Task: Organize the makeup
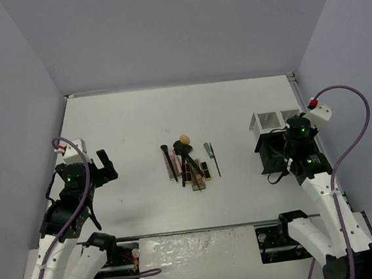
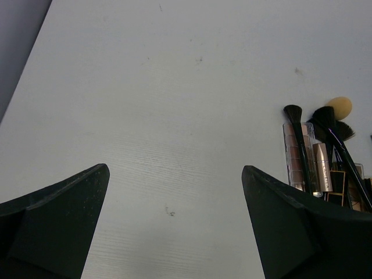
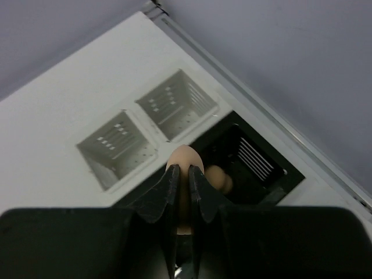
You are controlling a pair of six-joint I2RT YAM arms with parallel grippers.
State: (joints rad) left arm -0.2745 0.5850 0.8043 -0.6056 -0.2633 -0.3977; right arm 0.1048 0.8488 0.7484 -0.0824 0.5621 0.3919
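so the right gripper (image 3: 183, 170) is squeezing a tan sponge (image 3: 183, 156) tight and hanging right over the rack (image 3: 200, 104), with the black bin (image 3: 256, 157) that's already holding another sponge (image 3: 220, 177) lying just off to its side

Tan sponge (image 3: 183, 158): lower half hidden between right gripper (image 3: 183, 170) fingers. Second sponge (image 3: 221, 178) partly behind finger, in black compartment of organizer rack (image 3: 200, 99). Palettes (image 2: 294, 157), brushes (image 2: 297, 131) cut off by left gripper (image 2: 175, 170) finger and frame edge. Top view: makeup pile (image 1: 188, 167) too small to count; rack's black part mostly under right arm (image 1: 302, 145).
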